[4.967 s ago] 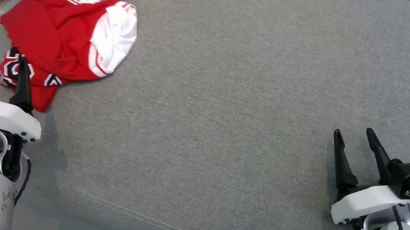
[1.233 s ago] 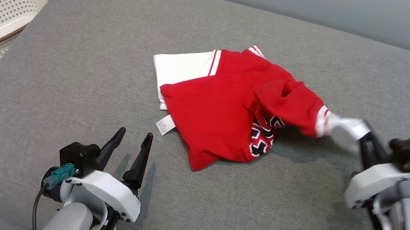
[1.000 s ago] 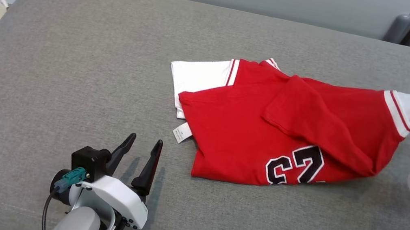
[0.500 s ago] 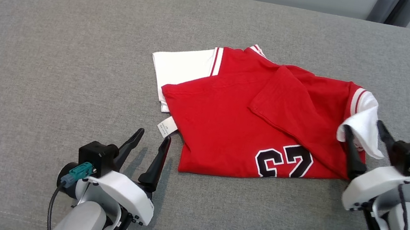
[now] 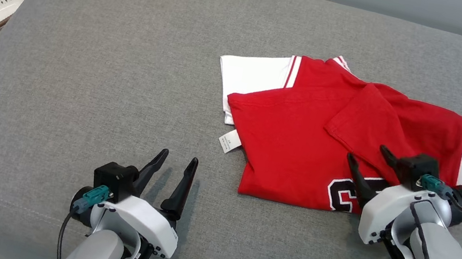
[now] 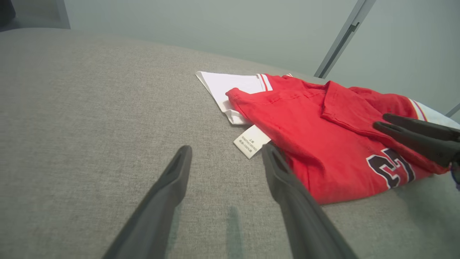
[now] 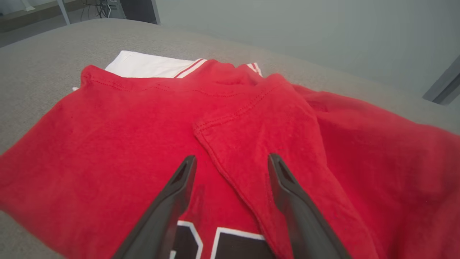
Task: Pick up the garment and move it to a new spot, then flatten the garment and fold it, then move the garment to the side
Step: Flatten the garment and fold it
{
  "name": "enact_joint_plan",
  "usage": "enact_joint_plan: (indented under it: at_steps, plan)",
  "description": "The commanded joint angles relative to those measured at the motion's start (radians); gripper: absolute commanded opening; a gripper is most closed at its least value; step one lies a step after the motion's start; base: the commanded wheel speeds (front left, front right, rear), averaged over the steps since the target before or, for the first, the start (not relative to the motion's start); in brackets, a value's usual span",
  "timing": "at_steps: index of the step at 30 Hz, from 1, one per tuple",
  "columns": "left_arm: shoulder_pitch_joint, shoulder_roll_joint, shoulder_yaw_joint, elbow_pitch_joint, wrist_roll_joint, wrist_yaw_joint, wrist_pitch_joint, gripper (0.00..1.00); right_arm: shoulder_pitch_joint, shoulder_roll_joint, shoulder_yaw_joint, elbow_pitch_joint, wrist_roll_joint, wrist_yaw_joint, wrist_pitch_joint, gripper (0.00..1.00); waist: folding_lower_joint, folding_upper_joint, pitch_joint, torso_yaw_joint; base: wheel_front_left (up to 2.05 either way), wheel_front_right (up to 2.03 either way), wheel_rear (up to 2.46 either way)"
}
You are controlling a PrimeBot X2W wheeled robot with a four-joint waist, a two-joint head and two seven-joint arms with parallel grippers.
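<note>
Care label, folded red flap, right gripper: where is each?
care label (image 5: 229,141), head view, middle of the tag
folded red flap (image 7: 273,118), right wrist view, centre of the top layer
right gripper (image 5: 366,153), head view, midway between fingertips

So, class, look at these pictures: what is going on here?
A two-armed robot is working on a red and white garment lying partly folded over itself on a grey cushion. Its right gripper is open above the garment, holding nothing. Its left gripper is open too, near the white label, clear of the garment.

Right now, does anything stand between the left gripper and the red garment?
Nothing visible does. Only bare grey cushion lies between the open left gripper and the garment, whose white label sticks out toward it.
</note>
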Motion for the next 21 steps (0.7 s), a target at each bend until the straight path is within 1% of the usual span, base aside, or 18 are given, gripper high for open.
enact_joint_plan:
  at_steps: [1,5,10,11,12,13,17,21]
  plan:
    - [-0.018,0.013,0.028,-0.018,-0.007,0.006,-0.005,1.0,-0.022,-0.001,0.035,0.007,0.016,0.004,0.017,1.0,0.0,0.0,0.009,0.018,0.0,0.0,0.0]
    - [-0.022,0.013,0.013,-0.024,-0.022,0.006,-0.005,1.0,-0.048,-0.012,0.052,0.076,0.009,0.004,0.031,1.0,0.0,0.0,0.021,0.043,0.0,0.0,0.0]
    - [-0.021,0.013,0.015,-0.026,-0.028,0.01,-0.005,1.0,-0.071,-0.006,0.06,0.136,0.004,0.004,0.03,1.0,0.0,0.0,0.025,0.058,0.0,0.0,0.0]
    - [-0.021,0.013,0.016,-0.025,-0.029,0.01,-0.005,1.0,-0.078,-0.007,0.056,0.155,0.001,0.004,0.032,0.46,0.0,0.0,0.025,0.061,0.0,0.0,0.0]
    - [-0.021,0.013,0.016,-0.024,-0.031,0.011,-0.005,1.0,-0.085,-0.008,0.052,0.173,-0.005,0.004,0.033,0.19,0.0,0.0,0.025,0.064,0.0,0.0,0.0]
    - [-0.021,0.013,0.016,-0.024,-0.031,0.011,-0.005,1.0,-0.091,-0.006,0.046,0.189,-0.008,0.004,0.032,0.0,0.0,0.0,0.024,0.066,0.0,0.0,0.0]
    - [-0.019,0.013,0.016,-0.03,-0.032,0.011,-0.005,1.0,-0.121,0.01,0.026,0.207,-0.007,0.004,-0.017,0.0,0.0,0.0,0.02,0.071,0.0,0.0,0.0]
    - [-0.013,0.013,0.015,-0.034,-0.032,0.014,-0.005,1.0,-0.143,0.039,0.025,0.167,0.005,0.004,-0.063,0.0,0.0,0.0,0.013,0.068,0.0,0.0,0.0]
